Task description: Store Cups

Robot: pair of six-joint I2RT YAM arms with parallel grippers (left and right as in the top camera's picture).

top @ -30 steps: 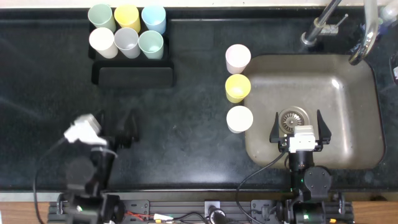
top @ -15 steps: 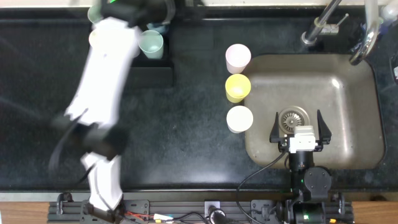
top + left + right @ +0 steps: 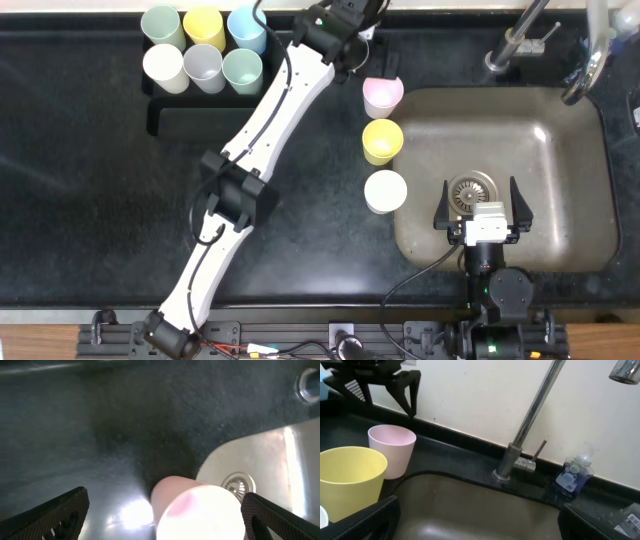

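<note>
1. Left gripper (image 3: 165, 496): the fingers are spread wide and carry nothing. I read it as raised at the back of the worktop, close to the wall, with the arm stretched diagonally across from its base.
2. Pink cup (image 3: 200, 510): it stands upright, mouth up, on the worktop by the sink's rear left corner. In my left wrist view it lies between the two fingers, and neither finger touches it.
3. Yellow cup (image 3: 381, 140): upright, just beside the pink cup, along the sink's left rim.
4. White cup (image 3: 385, 191): upright, the next one down the same line.
5. Rack (image 3: 215, 122): a black rack at the rear left of the worktop, well apart from the three loose cups. The six cups (image 3: 204, 65) in it stand in two rows of three, and its front section is unfilled.
6. Right gripper (image 3: 477, 198): the fingers are parted and hold nothing. It sits low over the sink basin, near the drain (image 3: 470, 186).
7. Sink (image 3: 560, 140): a steel basin on the right side.
8. Tap (image 3: 530, 415): it rises behind the basin, with a soap bottle (image 3: 574, 476) beside it.
9. Worktop (image 3: 80, 150): a dark speckled surface.
</note>
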